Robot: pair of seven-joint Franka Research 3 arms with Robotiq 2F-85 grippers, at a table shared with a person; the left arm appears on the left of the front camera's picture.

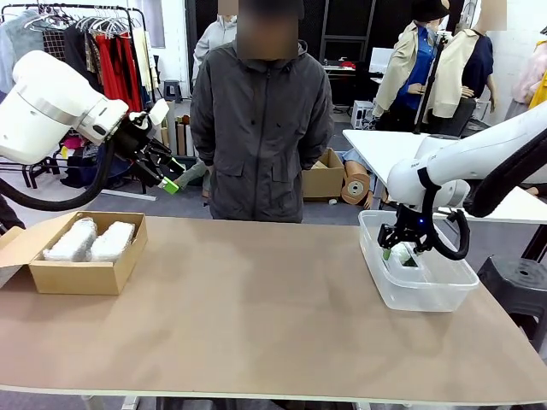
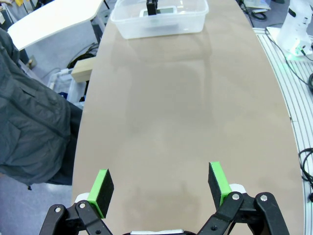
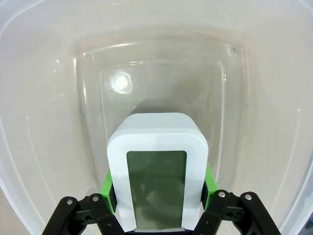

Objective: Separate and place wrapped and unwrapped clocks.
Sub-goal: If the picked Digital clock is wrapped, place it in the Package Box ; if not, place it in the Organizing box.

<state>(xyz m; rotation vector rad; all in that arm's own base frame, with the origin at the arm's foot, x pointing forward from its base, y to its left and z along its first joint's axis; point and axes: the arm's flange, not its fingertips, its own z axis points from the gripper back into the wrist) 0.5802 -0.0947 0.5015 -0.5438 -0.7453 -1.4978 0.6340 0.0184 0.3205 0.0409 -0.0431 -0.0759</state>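
A long brown table (image 1: 256,299) runs between the robot and a person in a dark grey jacket (image 1: 261,128) standing at the far edge, arms down at the sides. Off by the left pincer's side of the table sits an open cardboard box (image 1: 81,273), and in it lie two bubble-wrapped clocks (image 1: 90,241), side by side and touching, well below and a little behind that pincer. At the other end, around the right pincer, is a clear plastic tub (image 1: 427,295) standing on the tabletop.

The left pincer (image 1: 167,175) hangs in the air above the table's left side, its two green pads (image 2: 102,188) spread wide apart with nothing between them; from its wrist camera the bare tabletop stretches ahead to the tub at the far end.

The right pincer (image 1: 402,248) is lowered inside the tub. Its fingers are pressed against both sides of the bare white clock (image 3: 156,171), gripping it low in the tub, screen facing the wrist camera. I can't tell whether the clock touches the tub's floor.
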